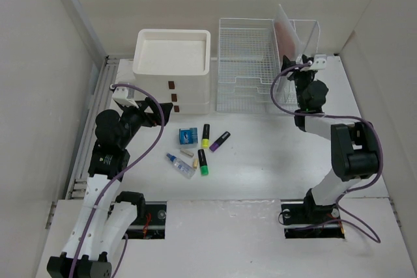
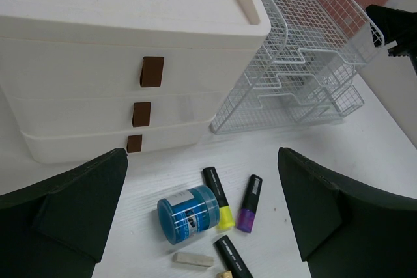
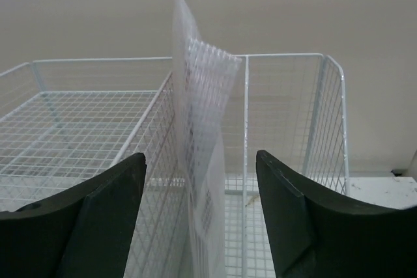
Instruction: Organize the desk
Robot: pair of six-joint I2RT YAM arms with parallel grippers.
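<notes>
Filing the translucent ribbed plastic sleeve [image 3: 203, 96] on edge in the white wire-mesh rack [image 1: 244, 56] looks like the step in hand, and it seems nearly done: the right gripper [image 3: 201, 155] has its fingers apart, one on each side of the sleeve and not clamped on it. The sleeve stands almost upright at the wire divider between the rack's tray and its tall end compartment; which side of that divider its foot sits on I cannot tell. To finish well, the right arm should back straight out along the sleeve's plane, so neither finger brushes the thin sheet and tips it. The left gripper [image 2: 202, 152], fingers spread wide and holding nothing, hangs above the large flat matte white surface [image 1: 273, 148], which stretches from the arm bases to the rack and the cream drawer box [image 2: 98, 63]. On it lie a blue round tub [image 2: 189, 213] and black highlighters with yellow [image 2: 218, 196] and purple [image 2: 249, 194] ends, likely next
</notes>
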